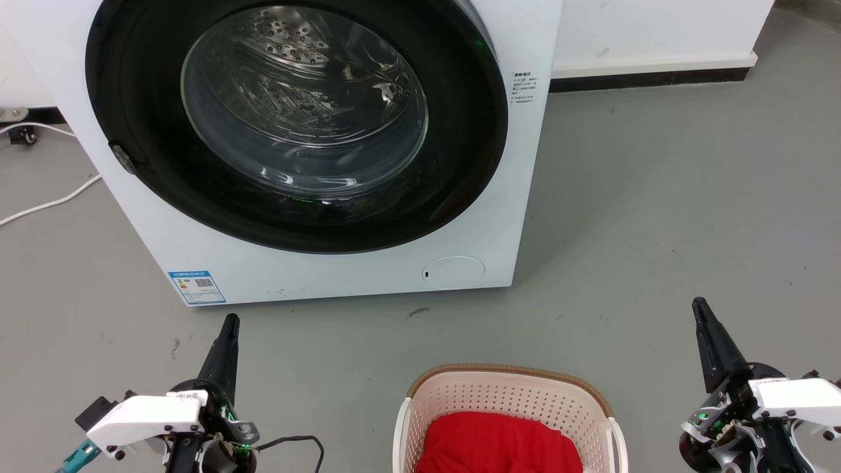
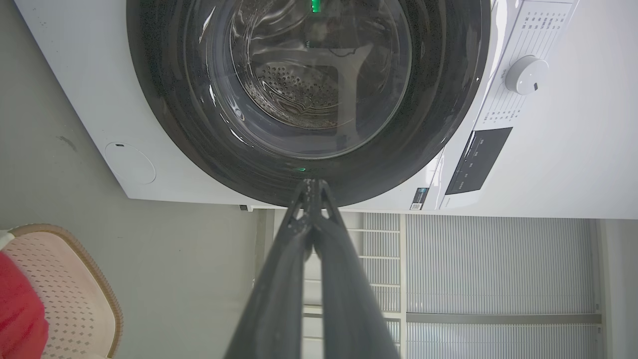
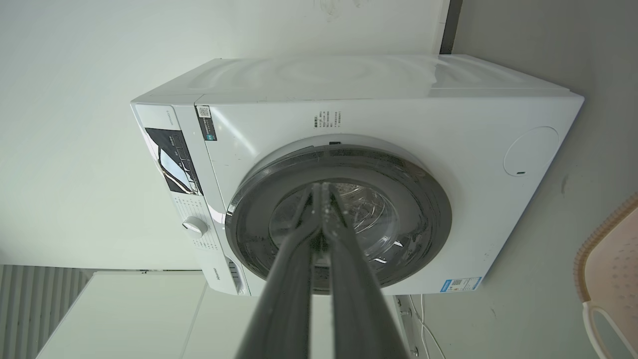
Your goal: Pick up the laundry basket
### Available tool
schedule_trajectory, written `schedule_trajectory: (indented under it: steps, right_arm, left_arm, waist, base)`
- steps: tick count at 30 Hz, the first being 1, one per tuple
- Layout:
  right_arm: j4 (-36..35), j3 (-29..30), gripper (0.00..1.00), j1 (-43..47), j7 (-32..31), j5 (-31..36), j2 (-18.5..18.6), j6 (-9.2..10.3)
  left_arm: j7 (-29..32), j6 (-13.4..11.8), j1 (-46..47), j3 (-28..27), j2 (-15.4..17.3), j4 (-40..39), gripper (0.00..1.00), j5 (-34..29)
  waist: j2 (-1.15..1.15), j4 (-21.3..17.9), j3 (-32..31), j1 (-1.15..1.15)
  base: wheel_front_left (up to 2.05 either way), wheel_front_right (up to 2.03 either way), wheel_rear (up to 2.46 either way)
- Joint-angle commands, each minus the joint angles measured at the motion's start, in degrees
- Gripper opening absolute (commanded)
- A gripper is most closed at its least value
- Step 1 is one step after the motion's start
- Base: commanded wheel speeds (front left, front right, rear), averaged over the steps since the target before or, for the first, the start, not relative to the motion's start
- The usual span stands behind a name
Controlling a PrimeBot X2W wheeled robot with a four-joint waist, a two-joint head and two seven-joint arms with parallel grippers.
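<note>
The laundry basket point(image 1: 506, 394) stands on the grey floor at the bottom middle of the head view, cream-pink and perforated with a brown rim and white side handles. A red cloth point(image 1: 499, 443) lies inside it. A corner of the laundry basket point(image 2: 75, 289) shows at the lower left of the left wrist view, and an edge of the laundry basket point(image 3: 610, 264) at the right of the right wrist view. My left gripper point(image 1: 230, 322) is shut and empty, well to the basket's left. My right gripper point(image 1: 698, 305) is shut and empty, off to its right.
A white front-loading washing machine point(image 1: 460, 217) with its round glass door closed stands just behind the basket. A white cable point(image 1: 46, 203) runs across the floor at the far left. Bare grey floor lies around the basket and to the machine's right.
</note>
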State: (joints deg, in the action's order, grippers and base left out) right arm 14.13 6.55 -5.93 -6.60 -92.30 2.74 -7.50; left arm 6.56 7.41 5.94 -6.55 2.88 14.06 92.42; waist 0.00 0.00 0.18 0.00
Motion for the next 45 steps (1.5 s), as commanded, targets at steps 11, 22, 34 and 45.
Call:
schedule_trajectory:
  steps: [11, 22, 34, 45]
  right_arm:
    - [-0.18, -0.06, 0.00, -0.58, -0.08, -0.23, 0.26, 0.02]
    - [-0.18, -0.06, 0.00, -0.58, -0.08, -0.23, 0.26, 0.01]
    - [-0.18, -0.05, 0.00, -0.58, -0.08, -0.23, 0.26, 0.02]
    - [0.98, -0.23, 1.00, 1.11, 0.53, 0.26, -0.15, 0.01]
  left_arm:
    - [0.13, 0.31, 0.55, -0.08, -0.02, 0.02, 0.00, 0.00]
    - [0.12, 0.31, 0.55, -0.10, -0.02, 0.02, 0.00, 0.00]
    - [0.13, 0.31, 0.55, -0.09, -0.02, 0.02, 0.00, 0.00]
    - [-0.54, -0.08, -1.03, 0.32, -0.16, 0.78, 1.00, -0.14]
  waist:
    - [0.00, 0.00, 0.00, 0.00]
    - [0.00, 0.00, 0.00, 0.00]
    - [0.00, 0.00, 0.00, 0.00]
    - [0.00, 0.00, 0.02, 0.00]
  base:
    - [0.00, 0.00, 0.00]
    - [0.00, 0.00, 0.00]
    - [0.00, 0.00, 0.00]
    - [0.00, 0.00, 0.00]
